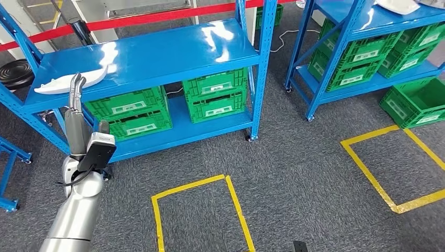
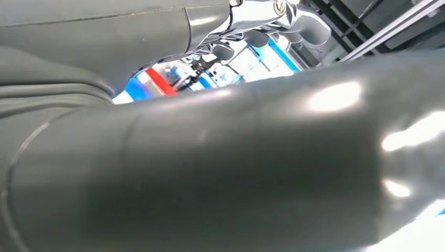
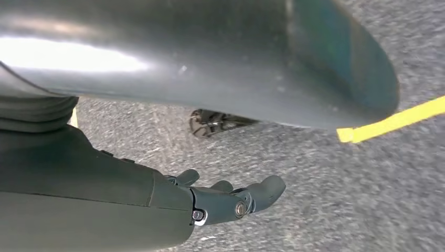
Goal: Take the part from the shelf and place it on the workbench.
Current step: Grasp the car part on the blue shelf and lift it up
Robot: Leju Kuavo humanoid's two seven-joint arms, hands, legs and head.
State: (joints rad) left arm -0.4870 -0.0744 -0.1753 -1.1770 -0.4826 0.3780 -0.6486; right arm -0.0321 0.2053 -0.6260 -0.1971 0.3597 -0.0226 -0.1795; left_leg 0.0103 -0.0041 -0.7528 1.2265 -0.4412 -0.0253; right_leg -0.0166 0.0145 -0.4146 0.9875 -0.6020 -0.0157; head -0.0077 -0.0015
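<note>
- The left hand (image 1: 77, 86), at the end of the silver left arm (image 1: 78, 210) nearest the camera, reaches up to the shelf's front edge with its dark fingers touching or overlapping the white part (image 1: 71, 83). Whether they have closed on it I cannot tell; the left wrist view shows little beyond the hand's own grey cover.
- The part lies at the left front of the top board of the blue shelf (image 1: 157, 50), just inside its edge.
- It is long, thin and curved, tapering to points, and looks like smooth moulded plastic; the board is glossy painted metal.
- Risk, as I judge it: a slick part on a slick board could slide or tip off the edge if pinched off-centre.
- Green slatted crates (image 1: 215, 97) sit on the shelf's lower board.
- The right hand (image 3: 231, 202) hangs over speckled grey carpet (image 3: 315, 199), fingers loosely apart, holding nothing.
</note>
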